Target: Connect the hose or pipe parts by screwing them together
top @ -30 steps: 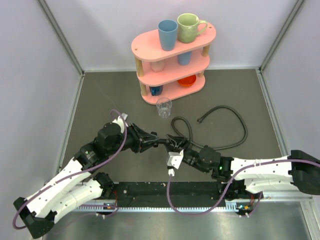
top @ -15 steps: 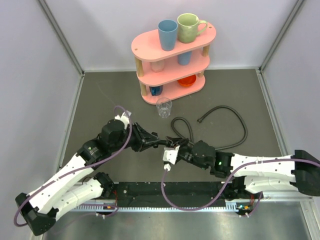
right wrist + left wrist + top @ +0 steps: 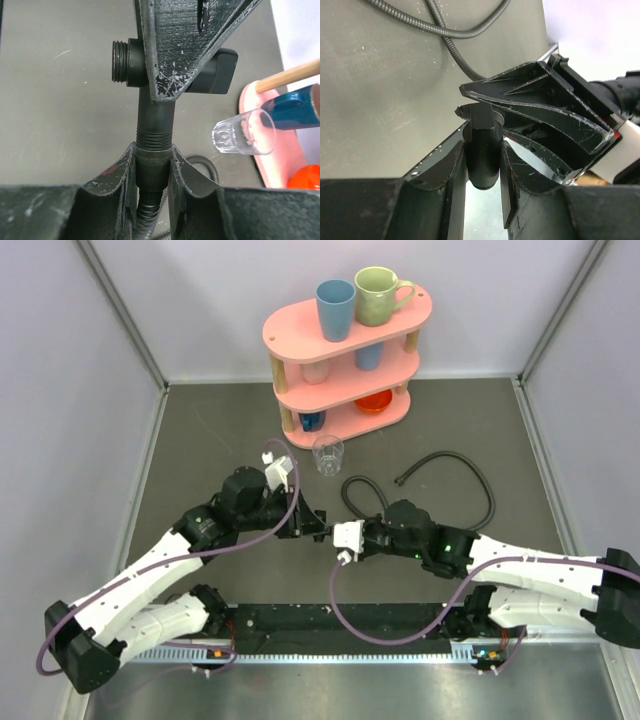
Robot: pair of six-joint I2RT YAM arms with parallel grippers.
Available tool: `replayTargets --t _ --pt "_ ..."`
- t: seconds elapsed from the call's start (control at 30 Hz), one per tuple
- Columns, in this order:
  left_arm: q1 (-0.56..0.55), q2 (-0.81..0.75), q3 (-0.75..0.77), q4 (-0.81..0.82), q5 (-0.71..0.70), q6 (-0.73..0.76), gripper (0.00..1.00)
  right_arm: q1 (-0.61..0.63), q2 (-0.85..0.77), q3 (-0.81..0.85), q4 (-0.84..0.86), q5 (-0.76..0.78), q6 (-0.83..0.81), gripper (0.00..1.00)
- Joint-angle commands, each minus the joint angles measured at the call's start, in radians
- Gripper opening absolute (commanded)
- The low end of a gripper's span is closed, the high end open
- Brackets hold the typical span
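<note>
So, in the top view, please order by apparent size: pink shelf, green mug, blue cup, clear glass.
1. pink shelf, largest.
2. green mug and blue cup: about alike, not ranked.
3. clear glass, smallest, though it stands lower, farther from the camera.

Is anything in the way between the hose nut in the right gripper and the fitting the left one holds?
Nothing visible. The hose nut meets the threaded stem of the fitting directly, right gripper clamping the nut, left gripper clamping the fitting.
</note>
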Motion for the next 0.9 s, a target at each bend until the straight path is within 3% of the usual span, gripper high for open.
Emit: replayTargets --t 0.0,0.13,0.43,0.67,0.87 --pt "-0.021 0.022 0.034 0.111 0.182 0.241 0.0 -0.005 0.01 0.133 0.114 -0.225 0.011 0.0" --pt "-0.021 0.007 0.022 0.122 0.111 0.312 0.0 -0.031 0.031 0.154 0.114 -0.276 0.039 0.0" --pt "-0.024 -0.165 -0.147 0.37 0.13 0.519 0.0 -0.103 0.062 0.162 0.162 -0.412 0.189 0.0" --pt "-0.03 -0.145 -0.131 0.315 0.267 0.751 0.0 -0.145 0.119 0.202 0.118 -0.552 0.272 0.0" --pt "-0.045 -0.151 -0.142 0.277 0.273 0.946 0.0 -0.187 0.163 0.229 0.116 -0.613 0.353 0.0"
